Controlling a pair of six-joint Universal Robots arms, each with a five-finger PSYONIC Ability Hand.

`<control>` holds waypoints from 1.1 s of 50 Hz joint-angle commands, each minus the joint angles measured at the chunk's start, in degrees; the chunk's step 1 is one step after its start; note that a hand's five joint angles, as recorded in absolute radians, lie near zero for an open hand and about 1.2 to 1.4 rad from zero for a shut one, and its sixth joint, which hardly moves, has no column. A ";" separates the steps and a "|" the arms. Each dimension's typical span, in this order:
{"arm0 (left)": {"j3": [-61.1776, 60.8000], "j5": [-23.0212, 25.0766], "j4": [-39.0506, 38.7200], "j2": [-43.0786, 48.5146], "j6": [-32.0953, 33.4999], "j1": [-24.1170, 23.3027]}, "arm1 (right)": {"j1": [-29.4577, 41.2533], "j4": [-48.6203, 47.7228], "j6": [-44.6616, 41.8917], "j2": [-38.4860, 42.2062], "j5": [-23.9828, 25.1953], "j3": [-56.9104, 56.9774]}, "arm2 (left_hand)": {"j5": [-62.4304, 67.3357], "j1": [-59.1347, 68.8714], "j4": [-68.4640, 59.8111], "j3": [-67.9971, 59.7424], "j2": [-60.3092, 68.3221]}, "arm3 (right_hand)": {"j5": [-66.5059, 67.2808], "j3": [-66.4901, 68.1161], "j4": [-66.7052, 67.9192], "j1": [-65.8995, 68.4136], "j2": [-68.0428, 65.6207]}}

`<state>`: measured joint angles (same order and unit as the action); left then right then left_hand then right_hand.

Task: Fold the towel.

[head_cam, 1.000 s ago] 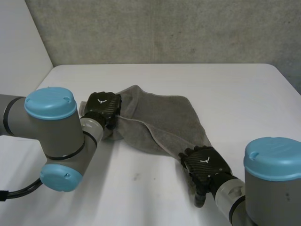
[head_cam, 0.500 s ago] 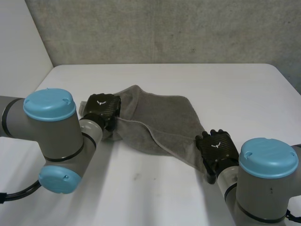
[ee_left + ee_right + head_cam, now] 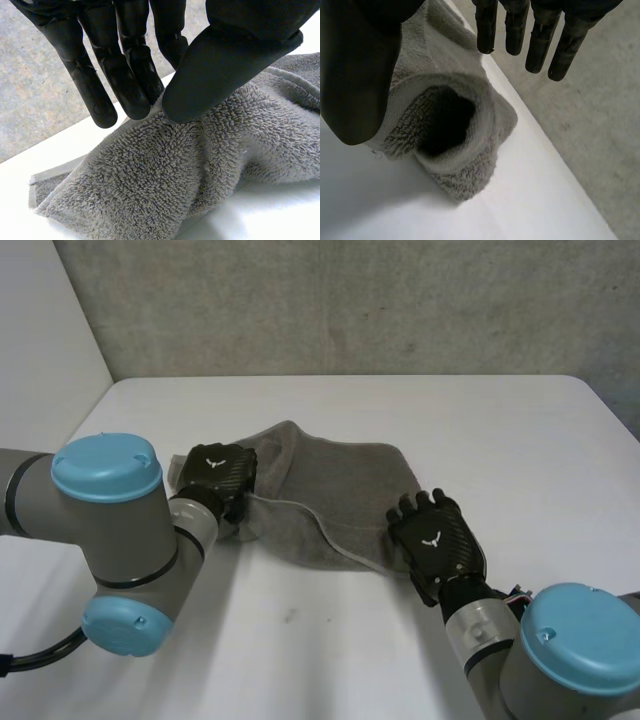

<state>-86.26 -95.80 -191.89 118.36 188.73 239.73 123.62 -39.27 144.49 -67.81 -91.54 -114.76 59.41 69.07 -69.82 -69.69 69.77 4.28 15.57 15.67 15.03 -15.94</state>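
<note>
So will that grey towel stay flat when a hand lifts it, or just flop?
Probably floppy: the towel bunches into a soft ridge where the left hand pinches it. Likely not slippery, given its looped pile. It should sag rather than hold shape; near the right hand its end curls into a loose roll.

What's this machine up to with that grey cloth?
A two-armed robot is working on a grey towel lying rumpled on the white table. Its left hand pinches one end of the towel between thumb and fingers. Its right hand is at the opposite corner, fingers straight, where the cloth curls over itself. No neat fold yet.
</note>
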 commanded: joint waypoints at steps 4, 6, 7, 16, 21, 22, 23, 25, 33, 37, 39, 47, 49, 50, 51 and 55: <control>-0.40 0.00 -0.15 -0.14 -0.03 0.03 | -0.22 -1.77 -7.03 -1.27 3.12 -3.90 | 10.59 10.93 -10.18 -10.31 10.23 | 24.48 23.19 23.09 23.73 -22.82; -0.40 0.00 -0.15 -0.14 -0.03 0.03 | -0.83 -2.82 -7.20 -1.01 3.12 -3.98 | 10.59 10.93 -10.18 -10.31 10.23 | 34.22 32.93 32.84 33.47 -32.56; -0.40 0.00 -0.15 -0.14 -0.03 0.03 | -0.84 -2.83 -7.21 -1.01 3.12 -3.98 | 10.59 10.93 -10.18 -10.31 10.23 | 34.32 33.03 32.93 33.57 -32.66; -0.93 0.00 -0.07 -0.41 -0.03 0.03 | -6.38 -8.81 -7.56 -3.29 2.86 -3.81 | 10.59 10.93 -10.18 -10.31 10.23 | 65.72 64.43 64.33 64.97 -64.06; -1.46 0.17 0.11 -0.93 0.15 0.03 | -11.64 -4.79 1.38 -6.54 1.54 -1.44 | 10.59 10.93 -10.18 -10.31 10.23 | 65.72 64.43 64.33 64.97 -64.06; -1.72 0.17 0.20 -1.11 0.15 0.03 | -12.17 -1.29 3.41 -6.46 1.45 -0.39 | 10.59 10.93 -10.18 -10.31 10.23 | 65.72 64.43 64.33 64.97 -64.06; -1.72 0.17 0.20 -1.11 0.15 0.03 | -12.18 -1.25 3.43 -6.45 1.45 -0.38 | 10.59 10.93 -10.18 -10.31 10.23 | 65.72 64.43 64.33 64.97 -64.06; -2.25 0.17 0.28 -1.29 0.24 -0.14 | -12.70 7.84 7.54 -6.02 2.06 2.16 | 10.59 10.93 -10.18 -10.31 10.23 | 65.72 64.43 64.33 64.97 -64.06; -2.25 0.35 0.37 -0.94 0.32 -0.85 | -11.74 18.61 12.92 -4.96 2.94 4.54 | 10.59 10.93 -10.18 -10.31 10.23 | 14.51 13.22 13.12 13.76 -12.85; -2.25 0.35 0.37 -0.85 0.32 -0.85 | -11.91 18.79 12.92 -5.22 3.12 4.01 | 10.59 10.93 -10.18 -10.31 10.23 | 9.09 7.80 7.70 8.34 -7.43; -2.16 0.35 0.37 -0.76 0.32 -0.85 | -11.83 18.79 13.18 -5.40 3.12 3.49 | 10.59 10.93 -10.18 -10.31 10.23 | 8.92 7.63 7.54 8.17 -7.26; -1.81 0.35 0.28 -0.50 0.32 -0.85 | -8.06 17.83 13.89 -7.33 2.42 1.03 | 10.59 10.93 -10.18 -10.31 10.23 | 0.20 -1.09 -1.19 -0.55 1.46; -1.81 0.26 0.28 -0.50 0.32 -0.76 | -6.65 16.34 13.89 -7.16 2.33 1.03 | 10.59 10.93 -10.18 -10.31 10.23 | 0.17 -1.12 -1.21 -0.58 1.49; -1.81 0.26 0.28 -0.50 0.32 -0.76 | -6.64 16.33 13.89 -7.16 2.33 1.03 | 10.59 10.93 -10.18 -10.31 10.23 | 0.17 -1.12 -1.21 -0.58 1.49; -1.81 0.26 0.28 -0.50 0.24 -0.85 | -5.68 14.06 13.63 -6.81 2.24 0.85 | 10.59 10.93 -10.18 -10.31 10.23 | 1.01 -0.28 -0.38 0.26 0.65; -1.81 0.26 0.20 -0.50 0.24 -0.76 | -5.06 8.34 12.14 -4.01 2.07 1.37 | 10.59 10.93 -10.18 -10.31 10.23 | 3.36 2.07 1.97 2.61 -1.70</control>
<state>-88.09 -95.51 -191.61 117.85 189.05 238.92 116.65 -23.98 158.09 -74.64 -89.13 -113.74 59.41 69.07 -69.84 -69.69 69.77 5.85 17.94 17.45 18.54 -18.97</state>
